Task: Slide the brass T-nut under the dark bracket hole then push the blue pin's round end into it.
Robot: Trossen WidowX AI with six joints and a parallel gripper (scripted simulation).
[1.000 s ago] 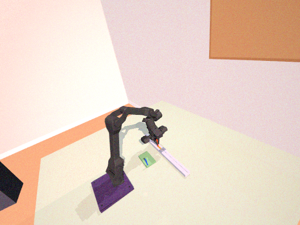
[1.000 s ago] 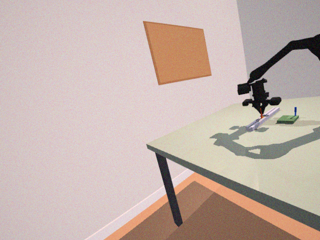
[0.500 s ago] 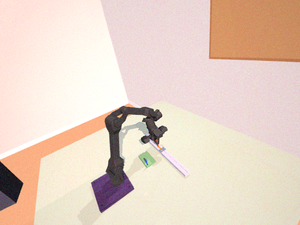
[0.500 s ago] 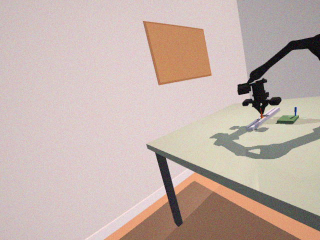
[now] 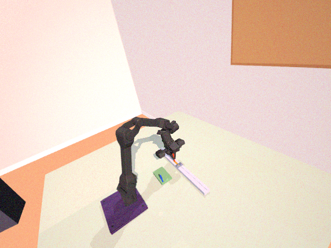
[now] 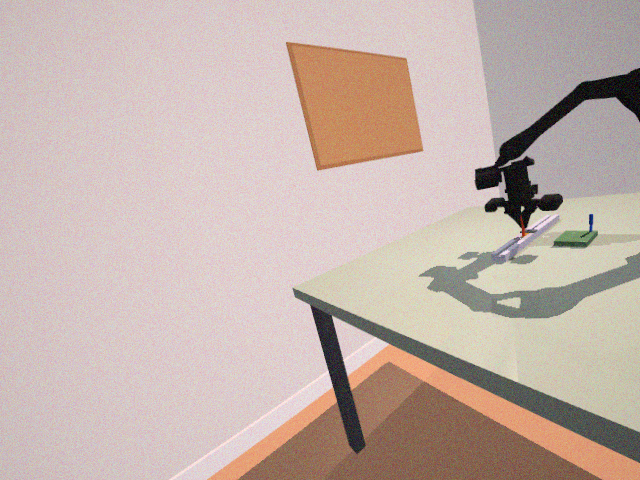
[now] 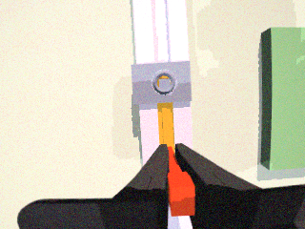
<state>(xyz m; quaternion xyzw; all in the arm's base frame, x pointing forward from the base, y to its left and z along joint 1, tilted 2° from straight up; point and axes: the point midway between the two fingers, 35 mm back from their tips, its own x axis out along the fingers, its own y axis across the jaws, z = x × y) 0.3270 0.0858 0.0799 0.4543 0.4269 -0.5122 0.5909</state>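
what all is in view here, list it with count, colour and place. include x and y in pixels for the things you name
rail [image 5: 193, 179] [image 6: 542, 225] [image 7: 145, 29]: 1, pale, on the table
bracket [image 5: 180, 164] [image 7: 143, 91]: 1, grey, across the rail
nut [image 7: 166, 124]: 1, brass, in the rail, partly under the bracket
handle [image 5: 173, 156] [image 6: 523, 227] [image 7: 182, 196]: 1, orange-red, up from the nut
tray [image 5: 167, 178] [image 6: 571, 238] [image 7: 288, 95]: 1, green, beside the rail
pin [image 5: 161, 177] [image 6: 590, 222]: 1, blue, upright in the tray
table [image 5: 240, 202] [image 6: 413, 289] [image 7: 57, 95]: 1, pale green, under everything
board [image 5: 280, 32] [image 6: 356, 105]: 1, orange-brown, on the wall
box [image 5: 10, 200]: 1, black, left edge of top view
base plate [image 5: 115, 221]: 1, purple, under the arm
arm [image 5: 126, 160] [image 6: 542, 121]: 1, black
jaws: 1 pair, black, shut on the handle
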